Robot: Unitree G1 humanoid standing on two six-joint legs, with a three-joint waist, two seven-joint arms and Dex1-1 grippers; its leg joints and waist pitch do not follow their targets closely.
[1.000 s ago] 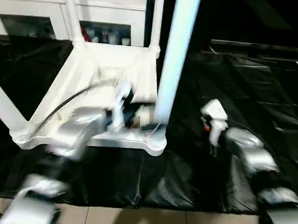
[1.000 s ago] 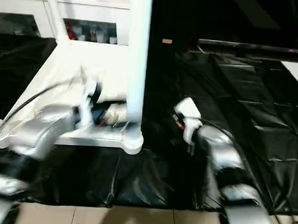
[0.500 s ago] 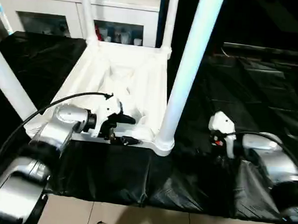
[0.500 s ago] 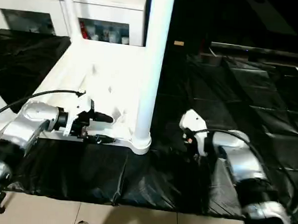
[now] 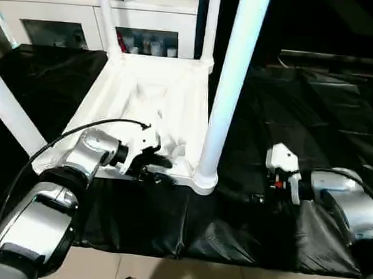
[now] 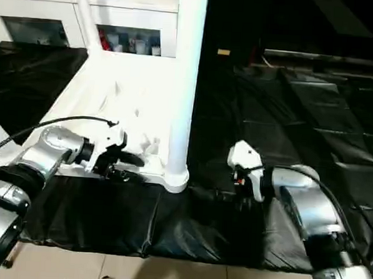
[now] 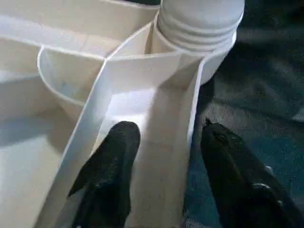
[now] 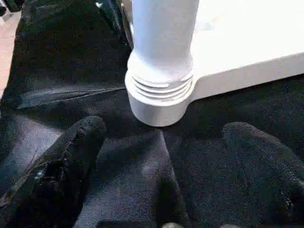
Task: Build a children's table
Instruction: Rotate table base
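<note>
The children's table lies upside down on a black sheet, its white ribbed tabletop facing up. Four white legs stand in the corner sockets. The near right leg is closest to me, and the near left leg rises at the picture's left edge. My left gripper is at the tabletop's near rim. In the left wrist view it is open, with one finger inside the rim wall and the other outside it. My right gripper is open wide and empty, low over the sheet, pointing at the near right leg's socket.
A white cabinet with glass doors stands behind the table. The black sheet spreads wrinkled to the right. Tiled floor shows below its front edge. A black cable loops over my left forearm.
The camera has shifted. My left gripper has come down onto the tabletop's near rim and its fingers have narrowed. My right gripper has turned low toward the near right leg's socket.
</note>
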